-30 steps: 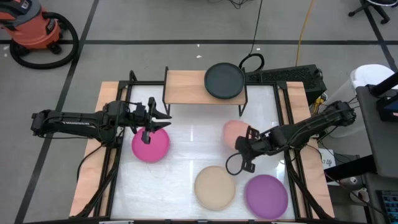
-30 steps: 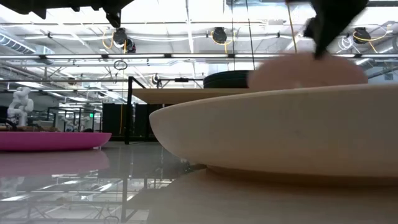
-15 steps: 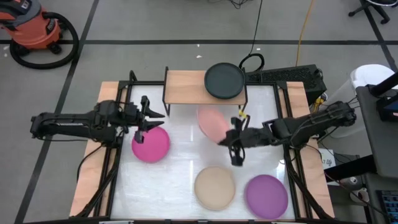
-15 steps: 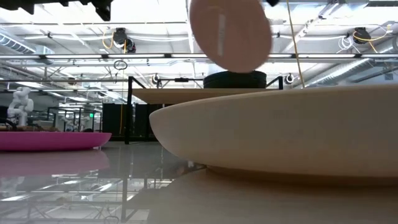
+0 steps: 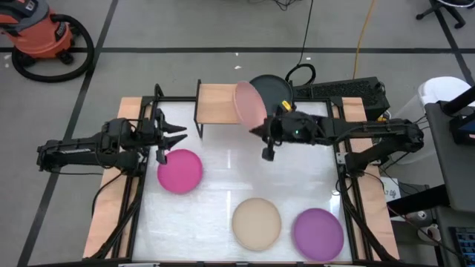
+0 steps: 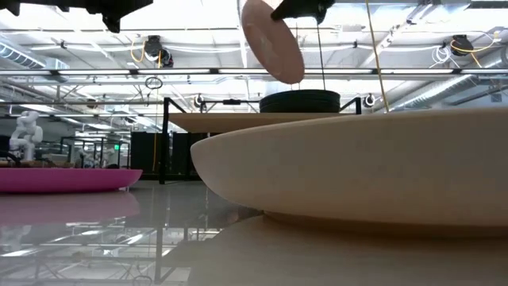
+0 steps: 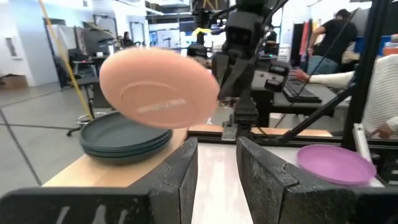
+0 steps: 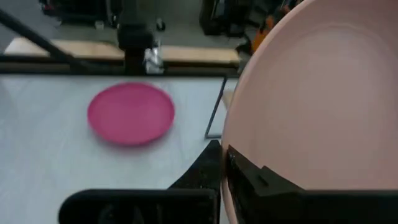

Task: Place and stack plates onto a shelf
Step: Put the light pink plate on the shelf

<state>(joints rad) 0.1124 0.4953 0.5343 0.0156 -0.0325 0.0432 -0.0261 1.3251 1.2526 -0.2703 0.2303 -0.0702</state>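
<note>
salmon pink against dark metal: the right gripper (image 5: 269,130) is closed on the rim of the salmon plate (image 5: 249,106), its fingers clamped on the edge, as the right wrist view shows with the plate (image 8: 317,106) filling the right part of the picture. the plate is held in the air, tilted steeply, over the front edge of the shelf (image 5: 217,103), between the bare wood on one side and the dark plates (image 5: 273,90) stacked on the other. in the low view the salmon plate (image 6: 272,38) hangs well above the shelf board (image 6: 222,121) and just above and beside the dark stack (image 6: 300,101). from the left wrist view the same plate (image 7: 157,86) shows its underside above the dark stack (image 7: 126,134), which looks to be more than one plate.

the left gripper (image 5: 169,137) hovers over the table's left part, just beside the magenta plate (image 5: 180,170), its fingers (image 7: 174,180) parted a little and holding nothing.

nearer the front of the white table (image 5: 223,170) lie the beige plate (image 5: 257,222) and the purple plate (image 5: 318,233), side by side and apart from each other. a person (image 7: 379,93) sits at a desk in the room beyond.
</note>
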